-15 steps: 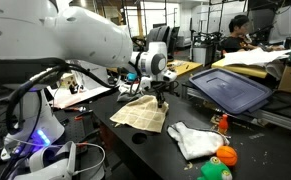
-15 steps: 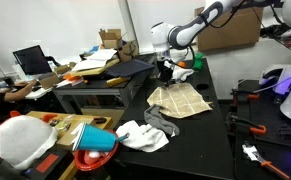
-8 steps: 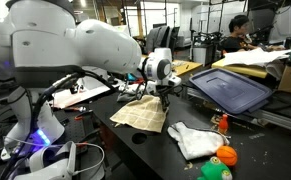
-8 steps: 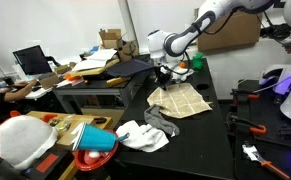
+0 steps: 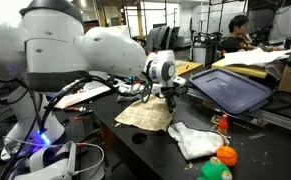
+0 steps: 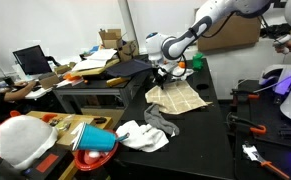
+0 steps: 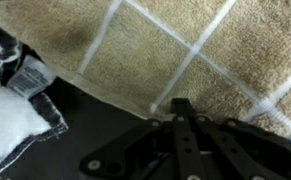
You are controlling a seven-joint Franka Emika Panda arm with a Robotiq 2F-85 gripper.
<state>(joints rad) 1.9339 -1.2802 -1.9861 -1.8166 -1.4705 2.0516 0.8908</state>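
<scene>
A beige towel with a white grid (image 5: pixel 143 113) (image 6: pixel 180 100) lies on the black table (image 5: pixel 135 150) in both exterior views. My gripper (image 5: pixel 170 98) (image 6: pixel 163 83) stands over its far corner, pointing down. In the wrist view the fingers (image 7: pixel 182 110) are pressed together, and their tip meets the edge of the towel (image 7: pixel 185 45). That corner looks pinched and slightly raised. A white cloth with a dark hem (image 7: pixel 10 100) lies beside the towel.
A crumpled white cloth (image 5: pixel 193 140) (image 6: pixel 140 133) lies near the towel. A dark tray (image 5: pixel 230 88) leans just past the gripper. An orange ball and a green (image 5: pixel 215 170) toy sit by the table edge, and a red bowl (image 6: pixel 79 161) is on a side bench.
The arm has swung along the table with the jaws staying shut. The towel's gripped corner has shifted with it.
</scene>
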